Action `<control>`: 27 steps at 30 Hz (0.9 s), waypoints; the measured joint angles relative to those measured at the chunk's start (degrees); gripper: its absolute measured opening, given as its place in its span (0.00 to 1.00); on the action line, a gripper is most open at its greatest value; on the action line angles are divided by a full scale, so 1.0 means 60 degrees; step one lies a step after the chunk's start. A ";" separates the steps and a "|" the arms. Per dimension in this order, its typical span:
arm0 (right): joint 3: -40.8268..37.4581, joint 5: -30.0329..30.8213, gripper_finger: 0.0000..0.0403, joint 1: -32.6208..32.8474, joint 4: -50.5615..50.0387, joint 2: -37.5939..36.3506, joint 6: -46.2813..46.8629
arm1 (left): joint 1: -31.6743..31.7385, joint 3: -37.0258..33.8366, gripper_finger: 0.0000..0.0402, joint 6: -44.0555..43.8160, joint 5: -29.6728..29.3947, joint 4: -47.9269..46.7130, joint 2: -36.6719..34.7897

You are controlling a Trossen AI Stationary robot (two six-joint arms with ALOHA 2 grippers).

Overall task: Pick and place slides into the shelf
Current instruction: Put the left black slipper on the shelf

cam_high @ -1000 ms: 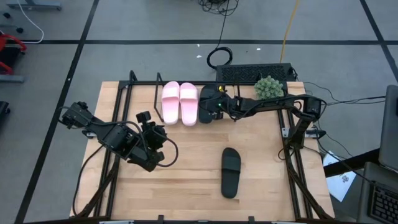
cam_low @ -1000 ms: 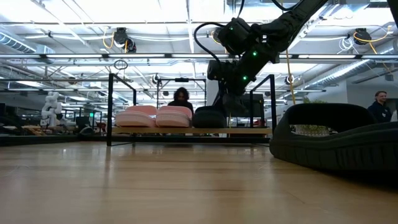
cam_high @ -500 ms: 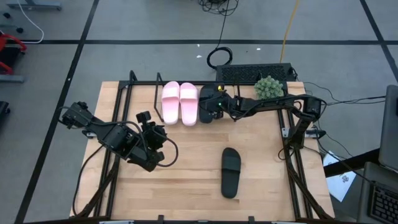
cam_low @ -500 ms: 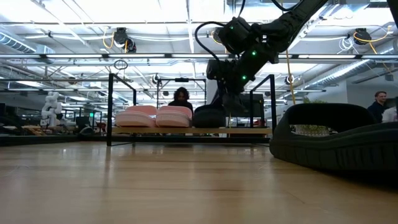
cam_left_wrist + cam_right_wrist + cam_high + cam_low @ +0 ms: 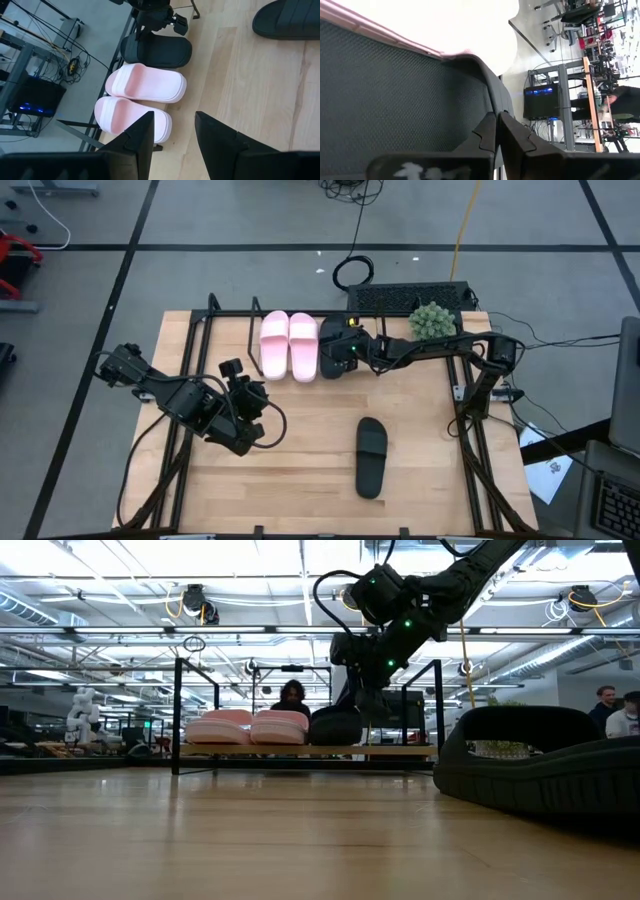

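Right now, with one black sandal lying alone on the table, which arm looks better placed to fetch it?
Probably the left. The left gripper hangs open and empty over bare table, while the right gripper is busy at the shelf with the other black slide. The loose black slide lies in front of them both.

Pretty bright and even in here from the ceiling strip lights, soft shadows on the table, though the right wrist view's blown-out white up close.

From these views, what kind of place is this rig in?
Likely a robotics lab or workshop: exposed ceiling trusses and lights, equipment racks and another small white robot behind the wooden table, with taped floor lines.
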 joint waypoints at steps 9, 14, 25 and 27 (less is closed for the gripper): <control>0.0000 -0.0221 0.01 -0.0004 0.0013 0.0000 0.0166 | 0.0000 0.0000 0.36 0.0000 -0.0016 0.0000 0.0000; 0.0000 -0.0226 0.06 -0.0004 -0.0017 0.0000 0.0200 | 0.0003 0.0000 0.36 0.0000 -0.0016 -0.0002 0.0000; 0.0000 -0.0229 0.23 0.0000 -0.0020 0.0000 0.0298 | 0.0003 0.0000 0.36 0.0000 -0.0013 0.0000 0.0000; 0.0000 -0.0222 0.26 0.0000 -0.0020 0.0000 0.0368 | 0.0000 0.0000 0.36 0.0000 -0.0013 -0.0003 0.0000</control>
